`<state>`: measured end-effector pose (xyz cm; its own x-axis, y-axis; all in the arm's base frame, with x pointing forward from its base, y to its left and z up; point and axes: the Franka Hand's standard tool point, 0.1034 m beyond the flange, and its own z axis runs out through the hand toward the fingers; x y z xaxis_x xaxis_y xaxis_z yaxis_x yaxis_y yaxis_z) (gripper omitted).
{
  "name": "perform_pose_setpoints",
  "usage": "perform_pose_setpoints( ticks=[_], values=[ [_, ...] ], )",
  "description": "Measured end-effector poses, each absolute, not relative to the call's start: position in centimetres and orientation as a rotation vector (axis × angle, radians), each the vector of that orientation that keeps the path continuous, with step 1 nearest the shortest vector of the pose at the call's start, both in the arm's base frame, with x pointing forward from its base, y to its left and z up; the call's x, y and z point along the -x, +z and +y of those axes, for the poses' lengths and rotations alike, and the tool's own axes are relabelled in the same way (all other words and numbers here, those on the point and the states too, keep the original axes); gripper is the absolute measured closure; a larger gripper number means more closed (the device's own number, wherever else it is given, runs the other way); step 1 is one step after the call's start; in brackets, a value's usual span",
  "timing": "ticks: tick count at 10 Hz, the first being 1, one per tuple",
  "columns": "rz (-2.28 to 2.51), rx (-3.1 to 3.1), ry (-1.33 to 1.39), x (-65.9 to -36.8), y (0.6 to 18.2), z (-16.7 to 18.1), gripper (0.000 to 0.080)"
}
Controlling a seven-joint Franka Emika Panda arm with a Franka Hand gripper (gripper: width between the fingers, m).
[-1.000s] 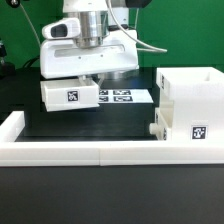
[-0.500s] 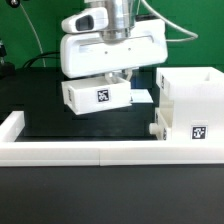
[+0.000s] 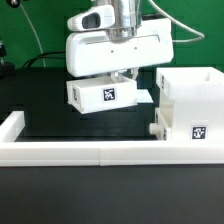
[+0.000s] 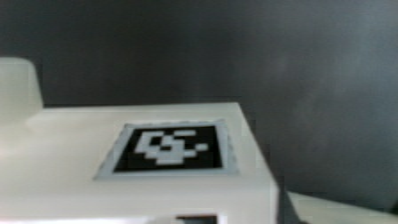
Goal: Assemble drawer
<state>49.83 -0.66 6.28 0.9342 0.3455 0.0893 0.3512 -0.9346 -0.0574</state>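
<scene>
My gripper (image 3: 118, 77) is shut on a small white drawer tray (image 3: 103, 95) and holds it in the air above the black table, left of the case. The tray's black-and-white tag faces the exterior camera. The tall white drawer case (image 3: 188, 108) stands at the exterior view's right, with a tag on its front and a small knob (image 3: 152, 129) sticking out of its left side low down. The wrist view shows the held tray's tagged face (image 4: 169, 148) close up; my fingertips are hidden there.
A low white border wall (image 3: 80, 150) runs along the front and up the exterior view's left side. The marker board (image 3: 146, 96) lies on the table, mostly hidden behind the held tray. Black table surface lies under the tray.
My gripper has lifted the tray off the table and carried it toward the exterior view's right, nearer the case. The case has not moved.
</scene>
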Motion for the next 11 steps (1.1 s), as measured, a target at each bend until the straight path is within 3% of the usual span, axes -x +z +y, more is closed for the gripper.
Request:
perform_pose_setpoints(
  ticks=[8, 11],
  values=[
    [-1.675, 2.661, -0.095, -51.3, 5.9, -1.2, 0.0757],
    [-1.879, 2.528, -0.090, -51.2, 5.8, -1.4, 0.0757]
  ],
)
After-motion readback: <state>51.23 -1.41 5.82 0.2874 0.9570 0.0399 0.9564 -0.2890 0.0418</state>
